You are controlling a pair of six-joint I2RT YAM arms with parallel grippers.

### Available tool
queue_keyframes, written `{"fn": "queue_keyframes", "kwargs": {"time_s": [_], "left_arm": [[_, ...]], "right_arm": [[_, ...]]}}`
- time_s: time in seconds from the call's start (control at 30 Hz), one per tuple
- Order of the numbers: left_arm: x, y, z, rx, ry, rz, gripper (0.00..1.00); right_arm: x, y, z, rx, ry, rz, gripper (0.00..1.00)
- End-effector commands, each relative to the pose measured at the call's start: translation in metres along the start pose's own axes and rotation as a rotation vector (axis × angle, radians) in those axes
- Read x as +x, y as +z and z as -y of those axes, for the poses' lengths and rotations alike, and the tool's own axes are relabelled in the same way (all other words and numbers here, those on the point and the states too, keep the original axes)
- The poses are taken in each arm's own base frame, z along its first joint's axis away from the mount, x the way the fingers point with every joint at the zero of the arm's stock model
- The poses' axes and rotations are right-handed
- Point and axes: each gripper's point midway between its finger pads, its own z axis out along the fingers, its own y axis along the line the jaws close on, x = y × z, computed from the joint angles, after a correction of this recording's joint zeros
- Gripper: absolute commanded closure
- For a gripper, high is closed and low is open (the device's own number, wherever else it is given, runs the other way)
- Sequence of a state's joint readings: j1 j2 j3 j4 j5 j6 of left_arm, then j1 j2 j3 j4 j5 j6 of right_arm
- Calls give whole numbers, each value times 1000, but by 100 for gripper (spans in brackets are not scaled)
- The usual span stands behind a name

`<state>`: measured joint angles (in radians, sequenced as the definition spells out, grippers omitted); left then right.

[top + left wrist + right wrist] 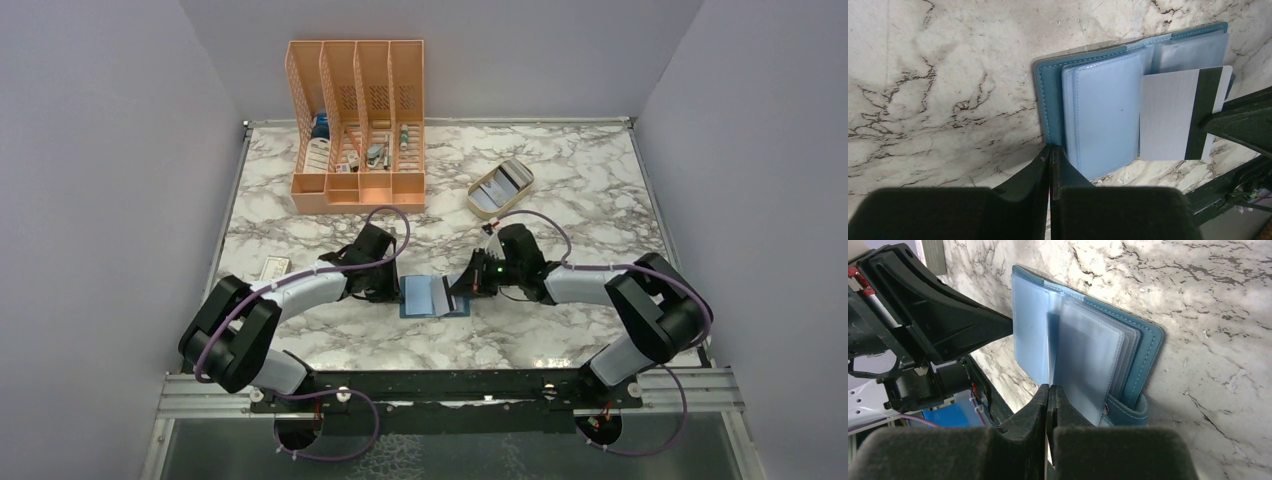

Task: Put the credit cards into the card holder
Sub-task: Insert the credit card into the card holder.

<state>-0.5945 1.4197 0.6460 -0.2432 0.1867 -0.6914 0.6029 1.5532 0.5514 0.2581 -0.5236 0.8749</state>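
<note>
We are noting: card holder (1103,115) showing teal-blue outside, pale blue inside; card (1168,117) showing brushed grey, black stripe running along edge; tabletop (938,75) white marble, dark grey veining; rack (345,190) orange.

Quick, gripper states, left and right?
Left gripper: shut, tips against the card holder, nothing seen between them.
Right gripper: shut on the grey dark-striped credit card.

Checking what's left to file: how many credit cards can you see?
At least 3 clearly. A grey card with a dark stripe is at the open card holder, pinched by the right gripper; striped cards lie in the beige tray. More may be stacked beneath them.
</note>
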Motion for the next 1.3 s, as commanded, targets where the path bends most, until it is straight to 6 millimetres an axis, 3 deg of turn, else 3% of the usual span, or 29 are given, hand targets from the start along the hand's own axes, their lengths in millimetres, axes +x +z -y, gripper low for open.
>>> {"fn": "queue_keyframes", "kwargs": {"time_s": [0.0,0.3,0.77,1.27], "left_arm": [[-3,1,-2,-8,13,11,94],[-2,2,2,18,2,8,94],[17,-1,7,92,-47,-20,94],[24,1,4,101,-44,-38,94]], "right_arm": [[-7,7,-11,-49,-23,1,99],[-4,16,-3,-46,0,-10,99],[-7,18,9,-22,41,69,99],[-18,10,15,31,42,165,99]]}}
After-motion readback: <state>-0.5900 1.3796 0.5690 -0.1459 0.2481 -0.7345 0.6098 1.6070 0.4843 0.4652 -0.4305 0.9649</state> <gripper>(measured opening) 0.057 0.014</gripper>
